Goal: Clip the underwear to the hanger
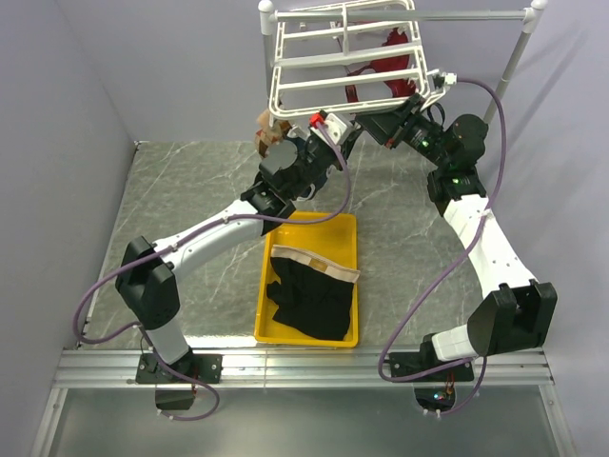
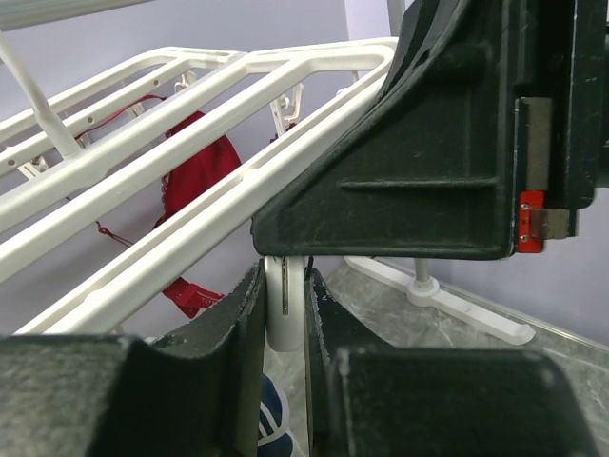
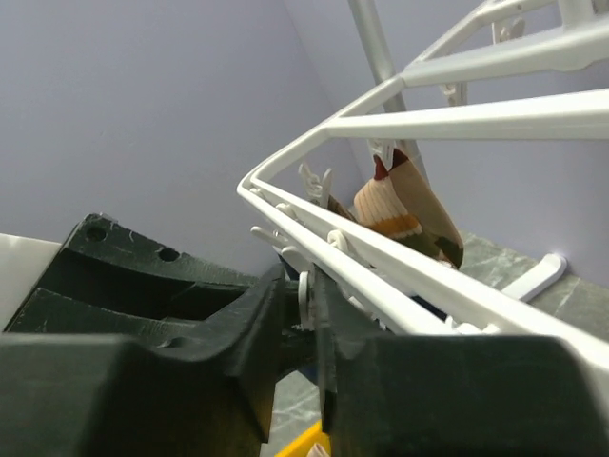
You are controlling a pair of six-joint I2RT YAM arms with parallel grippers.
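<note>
Up at the far side, the white drying hanger (image 1: 333,59) is hanging tilted, while the black underwear (image 1: 314,290) is lying crumpled in the yellow tray (image 1: 262,286) at near centre. The left gripper (image 2: 285,290) is pinching a dangling white clip (image 2: 284,324), and the right gripper (image 3: 303,286) is on the same clip (image 3: 304,303).

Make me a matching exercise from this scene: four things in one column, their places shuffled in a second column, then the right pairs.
Things:
1. underwear
2. red garment
3. yellow tray
4. white clip

Places:
A. between the fingers of the left gripper
B. resting on the table
C. hanging under the hanger
D. lying crumpled in the tray

Pairs: 1-D, 2-C, 3-B, 4-A.
</note>
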